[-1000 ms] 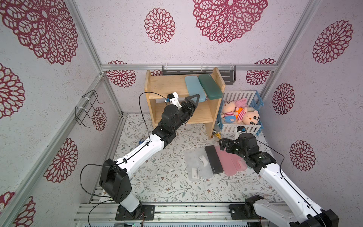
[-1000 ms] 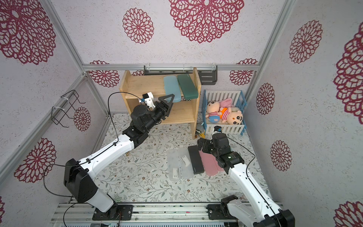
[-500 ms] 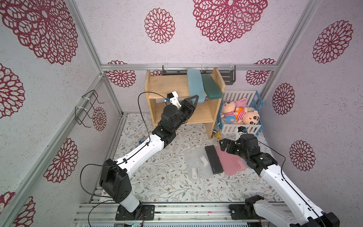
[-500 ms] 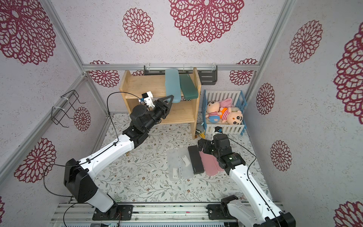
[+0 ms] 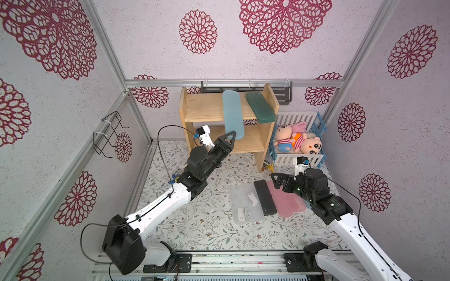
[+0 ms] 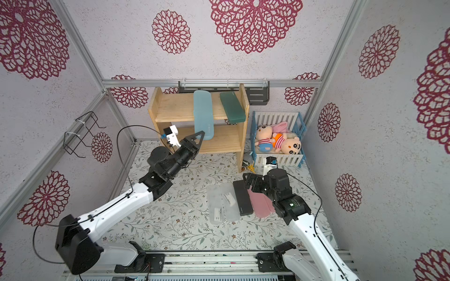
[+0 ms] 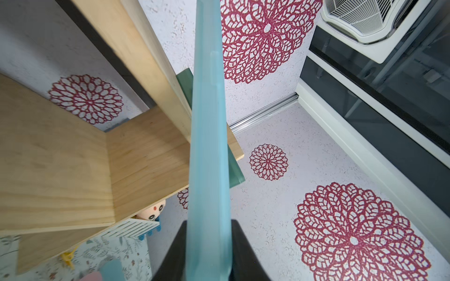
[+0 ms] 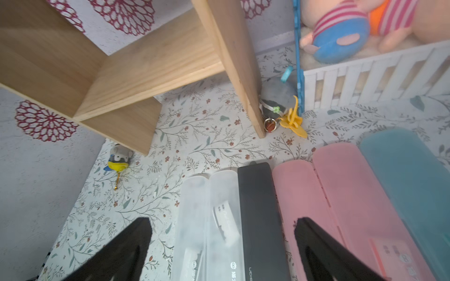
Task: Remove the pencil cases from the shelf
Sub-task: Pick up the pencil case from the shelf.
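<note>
Left wrist view, step in hand: draw the light blue pencil case off the top tier of the shelf. Its far part lies over that tier, just left of the dark green case; its near end juts past the front edge. I judge a straight, level pull toward the near side best, clear of the green one. My left gripper is clamped on the near end; my right gripper is spread wide, empty, above the black case on the mat
</note>
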### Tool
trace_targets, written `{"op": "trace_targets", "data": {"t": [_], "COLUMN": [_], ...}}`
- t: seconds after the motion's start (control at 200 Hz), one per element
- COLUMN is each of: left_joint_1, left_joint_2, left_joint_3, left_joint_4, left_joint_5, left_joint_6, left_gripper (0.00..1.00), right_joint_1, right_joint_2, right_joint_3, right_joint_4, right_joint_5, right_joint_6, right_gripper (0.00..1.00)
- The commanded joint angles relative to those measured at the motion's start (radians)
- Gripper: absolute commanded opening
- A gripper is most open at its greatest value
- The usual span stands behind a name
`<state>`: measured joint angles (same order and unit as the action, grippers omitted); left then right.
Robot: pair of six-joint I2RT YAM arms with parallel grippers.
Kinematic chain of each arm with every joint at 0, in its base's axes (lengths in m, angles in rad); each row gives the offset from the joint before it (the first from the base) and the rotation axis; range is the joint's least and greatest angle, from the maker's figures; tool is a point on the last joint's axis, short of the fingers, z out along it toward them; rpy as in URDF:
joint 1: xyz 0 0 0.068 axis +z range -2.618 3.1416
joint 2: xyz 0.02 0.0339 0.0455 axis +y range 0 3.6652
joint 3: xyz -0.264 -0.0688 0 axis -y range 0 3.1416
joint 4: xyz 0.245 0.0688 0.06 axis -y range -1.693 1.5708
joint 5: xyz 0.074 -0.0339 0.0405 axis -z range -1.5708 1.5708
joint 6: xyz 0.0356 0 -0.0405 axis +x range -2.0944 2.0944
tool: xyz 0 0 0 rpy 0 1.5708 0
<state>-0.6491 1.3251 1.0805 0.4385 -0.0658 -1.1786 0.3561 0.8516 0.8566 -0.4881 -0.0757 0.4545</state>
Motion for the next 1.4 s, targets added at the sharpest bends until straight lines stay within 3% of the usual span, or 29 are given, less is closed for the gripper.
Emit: {"op": "trace_targets", "data": {"t": [0.0, 0.12, 0.285, 0.53, 0.871, 1.066, 1.396], "left_joint_1": [-0.003, -0.007, -0.014, -0.017, -0.019, -0.021, -0.025], "left_joint_2": [-0.159, -0.355, -0.602, -0.780, -0.848, -0.893, -0.981], "left_joint_3": [-0.124, -0.321, -0.556, -0.669, -0.742, -0.760, -0.781], "left_joint_4": [-0.096, -0.078, 0.028, 0.013, 0.018, 0.014, -0.046], "left_joint_5": [-0.118, -0.156, -0.113, -0.040, -0.033, -0.033, -0.047], "left_joint_6": [0.167, 0.286, 0.467, 0.635, 0.606, 0.593, 0.600], "left_gripper": [0.00, 0.00, 0.00, 0.00, 0.00, 0.00, 0.00], "right_joint_1": [0.059, 0.171, 0.315, 0.496, 0.631, 0.662, 0.676], "right_joint_2": [-0.042, -0.060, -0.008, 0.231, 0.590, 0.776, 0.889], "right_joint_3": [0.056, 0.063, 0.099, 0.277, 0.644, 0.872, 0.961], "right_joint_4": [0.062, 0.113, 0.203, 0.376, 0.386, 0.199, 0.134], "right_joint_5": [0.006, 0.063, 0.139, 0.113, 0.071, 0.139, 0.217], "right_joint_6": [0.026, 0.072, 0.104, 0.130, 0.109, 0.104, 0.117], "right_gripper": [0.99, 0.99, 0.99, 0.99, 0.99, 0.99, 0.99]}}
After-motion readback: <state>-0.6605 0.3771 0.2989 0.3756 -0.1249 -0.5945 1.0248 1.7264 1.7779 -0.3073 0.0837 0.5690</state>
